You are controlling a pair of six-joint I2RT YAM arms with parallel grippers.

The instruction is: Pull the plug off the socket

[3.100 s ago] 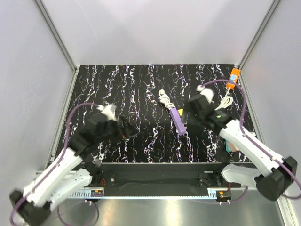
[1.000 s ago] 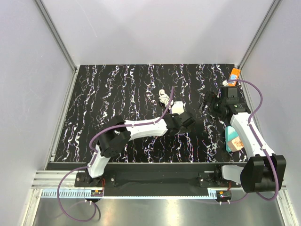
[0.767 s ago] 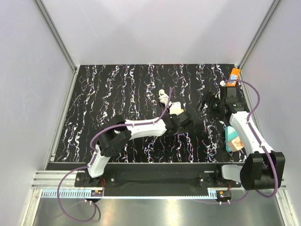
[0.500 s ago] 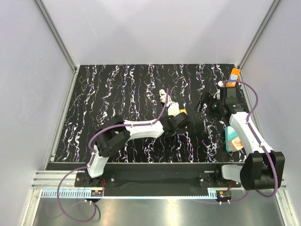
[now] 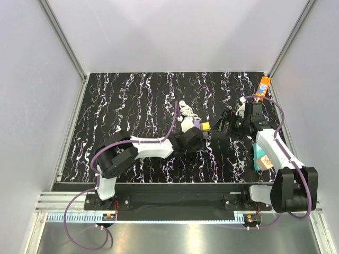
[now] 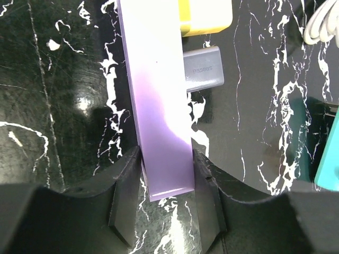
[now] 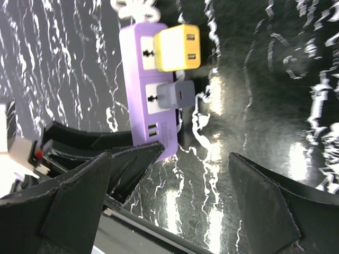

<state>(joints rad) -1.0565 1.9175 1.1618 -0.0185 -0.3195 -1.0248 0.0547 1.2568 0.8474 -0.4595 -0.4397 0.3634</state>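
Note:
A purple socket strip (image 6: 159, 100) lies on the black marbled table. Two plugs sit in its side: a yellow one (image 6: 206, 16) and a grey one (image 6: 204, 69). My left gripper (image 6: 165, 174) is shut on the strip's near end, both fingers (image 6: 125, 196) pressed to its sides. From above, the left gripper (image 5: 195, 135) covers most of the strip, and the yellow plug (image 5: 204, 126) and part of the grey one show. My right gripper (image 7: 175, 180) stands wide open just right of the strip, holding nothing. The yellow plug (image 7: 177, 47) and grey plug (image 7: 175, 95) lie ahead of it.
The strip's bundled white cord (image 5: 185, 111) lies behind it. An orange object (image 5: 263, 84) sits at the table's back right corner, and a teal object (image 5: 263, 156) lies beside the right arm near the right edge.
My left gripper has closed onto the strip's end. My right gripper has moved left, closer to the plugs, still open.

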